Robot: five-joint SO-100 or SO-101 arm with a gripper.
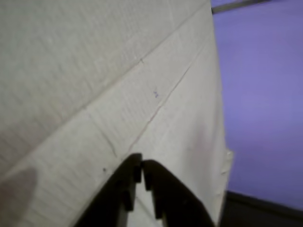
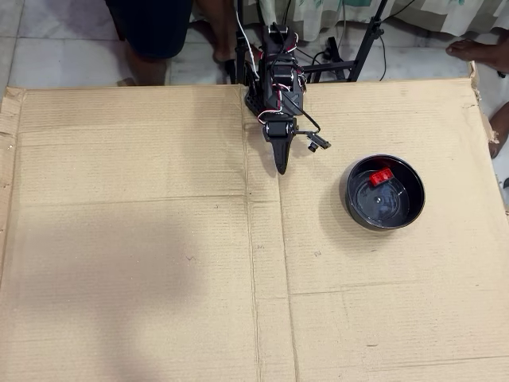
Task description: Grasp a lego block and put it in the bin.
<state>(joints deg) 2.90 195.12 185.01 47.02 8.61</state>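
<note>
A small red lego block (image 2: 380,177) lies inside the round glossy black bin (image 2: 355,207), near its far rim, on the right of the overhead view. My black gripper (image 2: 281,166) is shut and empty, pointing down over the bare cardboard to the left of the bin, folded close to the arm's base. In the wrist view the gripper (image 1: 142,163) shows its two black fingers closed tip to tip above the cardboard. The block and the bin are out of the wrist view.
A large flat cardboard sheet (image 2: 143,270) covers the table. The arm's base (image 2: 274,72) and stand legs sit at the sheet's far edge. People's legs and feet (image 2: 477,49) are beyond it. In the wrist view a purple surface (image 1: 260,94) lies past the cardboard's edge.
</note>
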